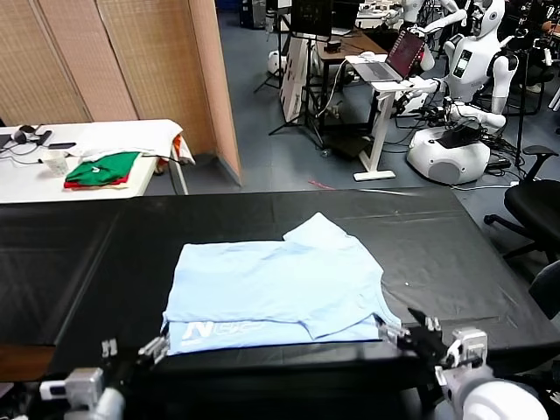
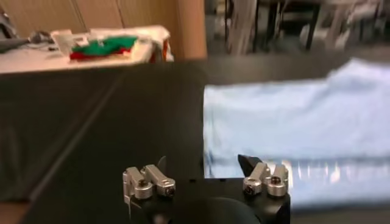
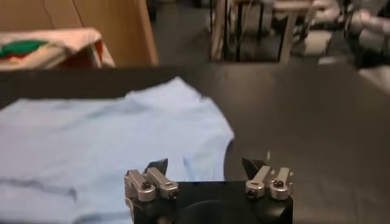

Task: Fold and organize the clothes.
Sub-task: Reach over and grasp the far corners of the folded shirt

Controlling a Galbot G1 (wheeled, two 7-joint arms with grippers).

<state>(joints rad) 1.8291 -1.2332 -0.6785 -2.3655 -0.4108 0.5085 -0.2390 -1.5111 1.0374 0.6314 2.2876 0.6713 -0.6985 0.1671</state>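
Left gripper (image 1: 134,353): seen spread wide, empty, at the near table edge by the shirt's near left corner
Right gripper (image 1: 410,333): seen spread wide, empty, by the near right corner
T-shirt (image 1: 276,286): laid partly folded on the black table (image 1: 455,254); white lettering shown along its near edge
Folded garments (image 1: 101,169): green and red; stacked on the far white table (image 1: 105,136)
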